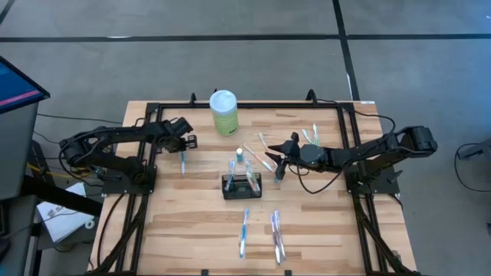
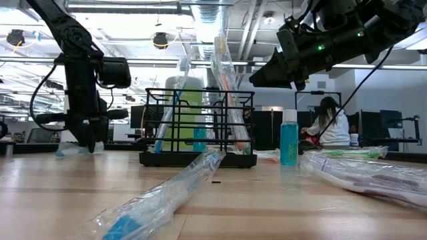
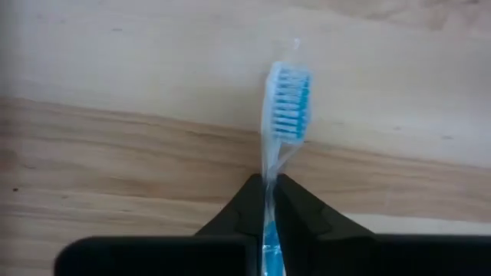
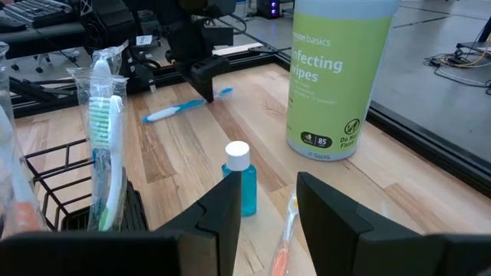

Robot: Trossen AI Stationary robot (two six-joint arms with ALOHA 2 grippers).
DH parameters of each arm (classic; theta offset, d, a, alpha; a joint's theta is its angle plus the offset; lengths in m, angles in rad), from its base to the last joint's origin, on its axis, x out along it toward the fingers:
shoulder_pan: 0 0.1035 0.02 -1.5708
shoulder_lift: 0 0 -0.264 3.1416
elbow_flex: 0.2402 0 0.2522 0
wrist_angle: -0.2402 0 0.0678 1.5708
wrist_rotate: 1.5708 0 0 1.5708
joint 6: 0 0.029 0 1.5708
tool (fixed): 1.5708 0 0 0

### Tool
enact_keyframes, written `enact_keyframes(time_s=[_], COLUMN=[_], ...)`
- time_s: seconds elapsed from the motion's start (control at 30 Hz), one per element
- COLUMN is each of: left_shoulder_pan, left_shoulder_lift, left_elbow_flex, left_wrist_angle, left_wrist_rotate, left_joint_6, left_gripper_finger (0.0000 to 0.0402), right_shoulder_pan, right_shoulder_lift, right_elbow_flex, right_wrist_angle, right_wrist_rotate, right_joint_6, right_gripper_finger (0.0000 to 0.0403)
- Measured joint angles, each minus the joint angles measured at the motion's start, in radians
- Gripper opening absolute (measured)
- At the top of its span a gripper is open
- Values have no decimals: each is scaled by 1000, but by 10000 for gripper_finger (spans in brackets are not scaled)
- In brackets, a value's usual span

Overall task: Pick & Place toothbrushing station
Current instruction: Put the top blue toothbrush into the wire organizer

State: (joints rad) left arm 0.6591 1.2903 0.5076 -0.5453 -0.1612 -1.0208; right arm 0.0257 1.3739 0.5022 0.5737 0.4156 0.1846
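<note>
Currently, the left gripper (image 1: 183, 148) is closed on a wrapped blue toothbrush (image 3: 285, 103) lying on the wooden table (image 1: 169, 222), toward its left side. The toothbrushing station (image 1: 242, 185) stands near the table centre, well apart from that gripper, and holds several wrapped brushes upright. The right gripper (image 1: 281, 159) hangs just beside the station's right side, its fingers (image 4: 222, 211) parted and empty. A small blue bottle (image 4: 242, 178) and a green wipes canister (image 1: 224, 112) stand behind the station. Beyond the table, a seated person (image 2: 328, 123) occupies an office area.
</note>
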Motion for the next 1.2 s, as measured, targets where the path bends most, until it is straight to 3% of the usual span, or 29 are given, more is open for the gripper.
enact_keyframes(time_s=[0.27, 0.63, 0.87, 1.2], left_shoulder_pan=[-60, -275, -446, -614], left_shoulder_lift=[-42, -350, -471, -444], left_elbow_flex=[0, 0, 1, 1], left_wrist_angle=[31, 94, 286, 603], left_wrist_rotate=[-37, -184, -237, -239], left_joint_6=[64, 185, 332, 546], left_gripper_finger=[5, 6, 5, 4], right_shoulder_pan=[0, 0, 0, -1], right_shoulder_lift=[0, 0, 0, 0], right_elbow_flex=[0, 0, 0, 19], right_wrist_angle=[-15, -2, 75, 219], right_wrist_rotate=[0, -26, -87, -196], right_joint_6=[1, 27, 30, 27], right_gripper_finger=[118, 118, 118, 118])
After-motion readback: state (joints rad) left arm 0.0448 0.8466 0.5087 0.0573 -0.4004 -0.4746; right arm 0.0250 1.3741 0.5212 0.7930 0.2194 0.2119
